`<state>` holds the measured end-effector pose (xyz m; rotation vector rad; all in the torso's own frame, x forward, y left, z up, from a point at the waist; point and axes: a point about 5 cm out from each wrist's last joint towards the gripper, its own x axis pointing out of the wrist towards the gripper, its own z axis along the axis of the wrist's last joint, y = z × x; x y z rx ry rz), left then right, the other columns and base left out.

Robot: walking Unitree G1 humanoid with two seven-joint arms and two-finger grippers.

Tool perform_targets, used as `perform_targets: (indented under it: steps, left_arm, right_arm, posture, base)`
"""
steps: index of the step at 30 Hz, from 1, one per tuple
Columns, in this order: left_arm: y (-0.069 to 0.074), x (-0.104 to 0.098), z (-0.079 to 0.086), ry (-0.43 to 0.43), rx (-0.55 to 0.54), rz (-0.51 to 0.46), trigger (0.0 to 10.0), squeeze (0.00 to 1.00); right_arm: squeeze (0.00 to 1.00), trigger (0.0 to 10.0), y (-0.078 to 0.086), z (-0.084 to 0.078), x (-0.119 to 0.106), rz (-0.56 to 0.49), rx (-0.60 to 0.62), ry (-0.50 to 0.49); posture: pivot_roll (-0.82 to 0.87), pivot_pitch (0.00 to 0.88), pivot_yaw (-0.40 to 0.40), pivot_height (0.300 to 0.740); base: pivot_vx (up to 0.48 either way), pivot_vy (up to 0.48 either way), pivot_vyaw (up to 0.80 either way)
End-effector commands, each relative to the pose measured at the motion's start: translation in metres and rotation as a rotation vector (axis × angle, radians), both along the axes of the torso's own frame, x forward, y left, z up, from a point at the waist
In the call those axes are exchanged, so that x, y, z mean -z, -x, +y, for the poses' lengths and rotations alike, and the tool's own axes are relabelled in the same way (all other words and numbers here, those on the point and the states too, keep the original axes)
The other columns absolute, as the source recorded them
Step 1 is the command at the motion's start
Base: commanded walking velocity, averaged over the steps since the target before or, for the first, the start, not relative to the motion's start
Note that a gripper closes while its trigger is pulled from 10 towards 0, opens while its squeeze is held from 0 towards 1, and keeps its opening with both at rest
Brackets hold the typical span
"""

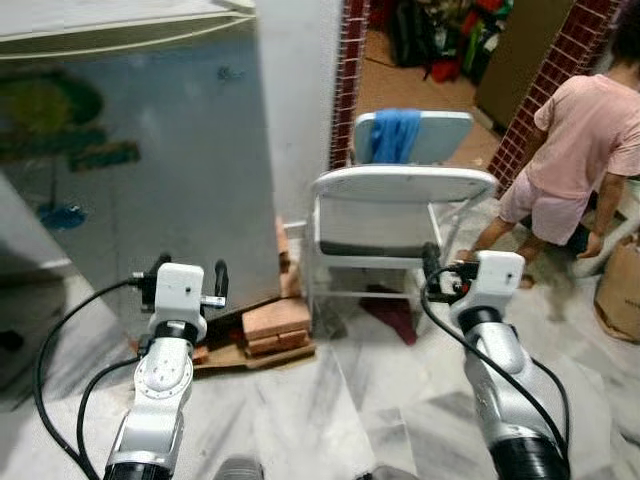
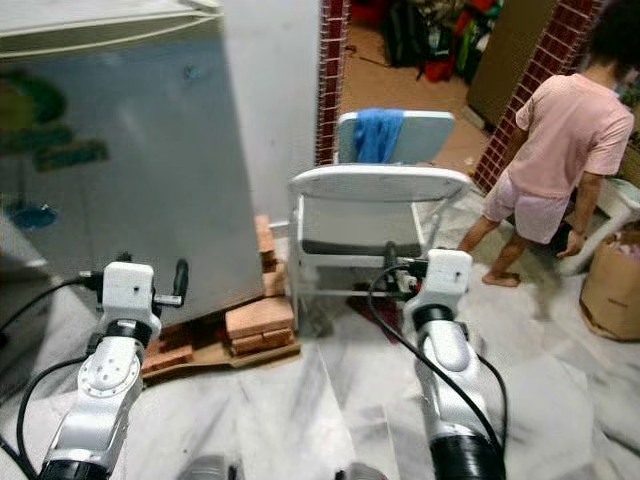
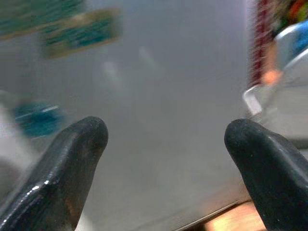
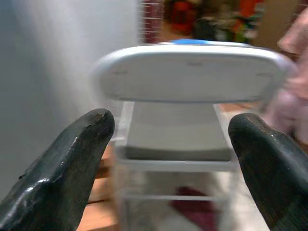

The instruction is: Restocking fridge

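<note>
1. The left gripper [image 3: 166,168] has its fingers [image 3: 62,178] spread wide and holds nothing. Straight ahead of them, near but not touching, is the grey front door of the fridge [image 1: 150,170], with blurred stickers on it.
2. The right gripper [image 4: 171,168] is likewise spread wide and empty, its fingers [image 4: 67,168] framing a white folding chair [image 1: 385,225] that stands just ahead of them.
3. No handle can be made out from here, and nothing to stock is in either gripper, so the task looks to be at its start: the step in hand seems to be approaching the fridge.
4. To do it well, the robot should probably square up to the fridge's door side first, keep both arms raised and clear of the door of the fridge, and only then reach. It must also find the goods to load; none can be picked out.
5. Below the left fingers, the fridge rests on a wooden board [image 1: 255,355] with bricks [image 1: 275,320] stacked at its corner, which the feet could catch.
6. Beyond the right fingers, behind the first chair, a second chair [image 1: 440,135] carries a blue cloth [image 1: 395,130].
7. Further out on the right-finger side, a person [image 1: 580,150] in pink bends over near a brown paper bag [image 1: 620,290]; give them room.
</note>
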<state>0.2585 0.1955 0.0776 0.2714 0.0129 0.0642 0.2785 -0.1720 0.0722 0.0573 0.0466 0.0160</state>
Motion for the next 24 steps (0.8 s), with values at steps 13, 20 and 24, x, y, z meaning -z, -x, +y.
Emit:
perform_targets:
  steps: [13,20,24]
  left_arm:
    - [0.003,0.005,-0.006,0.043,0.052,0.007,10.0,0.0]
    - [0.001,0.006,-0.007,0.042,0.063,0.01,10.0,0.0]
    - [-0.002,0.005,-0.008,0.069,0.083,0.02,10.0,0.0]
  right_arm:
    - [0.0,10.0,0.005,0.0,0.0,-0.018,-0.026,0.004]
    - [0.0,10.0,-0.002,-0.003,-0.006,-0.035,0.001,-0.007]
    - [0.0,10.0,-0.004,-0.002,-0.006,-0.041,-0.01,-0.008]
  posture:
    - [0.06,0.038,-0.02,0.74]
    - [0.07,0.032,-0.018,0.74]
    - [0.06,0.034,-0.017,0.74]
  base:
    - [0.0,0.48,0.0]
    - [0.0,0.48,-0.34]
    - [0.0,0.48,-0.8]
